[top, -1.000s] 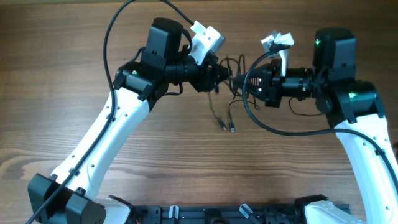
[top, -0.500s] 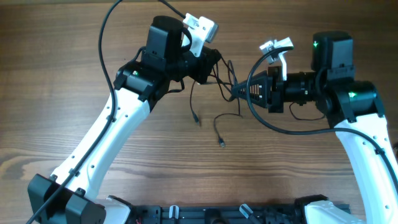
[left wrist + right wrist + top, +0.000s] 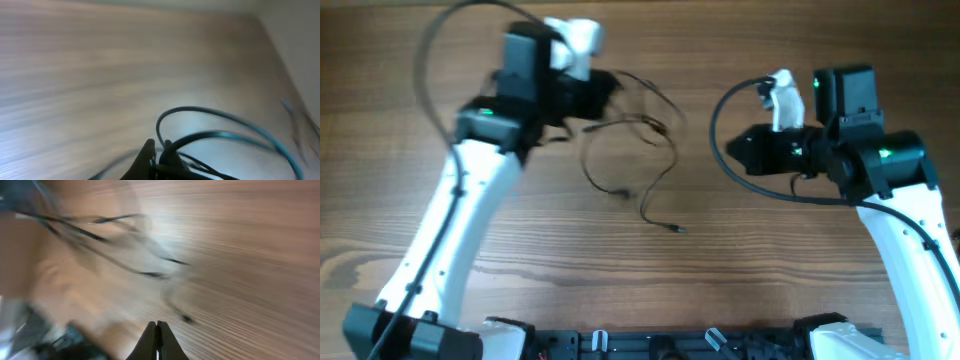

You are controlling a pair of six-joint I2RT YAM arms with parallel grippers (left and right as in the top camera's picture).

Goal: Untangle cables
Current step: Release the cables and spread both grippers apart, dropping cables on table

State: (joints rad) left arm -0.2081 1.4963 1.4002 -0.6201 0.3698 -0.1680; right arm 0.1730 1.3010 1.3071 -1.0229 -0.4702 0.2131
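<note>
- Wooden table (image 3: 770, 280), brown grain, carries the whole lot; the robot's base sits at the near edge.
- Left hand (image 3: 603, 95): far side, left of centre, clenched on the cables (image 3: 650, 125) at one bunched point. Its wrist view shows the fingers (image 3: 148, 156) pinched together, with dark loops springing out to the right.
- Cables: these trail from that hand toward the right and the near side, in loose open loops over the middle of the table. Which parts are lifted and which lie flat cannot be told through the blur.
- Right hand (image 3: 732, 150): right of centre, clenched on nothing, well apart from the cables. Its wrist view shows shut fingers, and the cords blurred from the upper left to the middle.
- Step in hand, as judged: spreading the tangle by a pull to the left from the single grip.
- To do it well:
  - pull slowly and level, so crossings slide rather than tighten;
  - watch the strands that cross just beside the left hand;
  - bring the right hand in to pin or take one free end, so the strands part instead of dragging along together;
  - stop if a loop draws shut into a knot.
- Count:
  - arms, two;
  - hands, two, both clenched;
  - plugs (image 3: 680, 230) on free ends, at least three seen, two on the near side of the loops and one at their left;
  - cables, at least two by judgement, exact number not legible.
</note>
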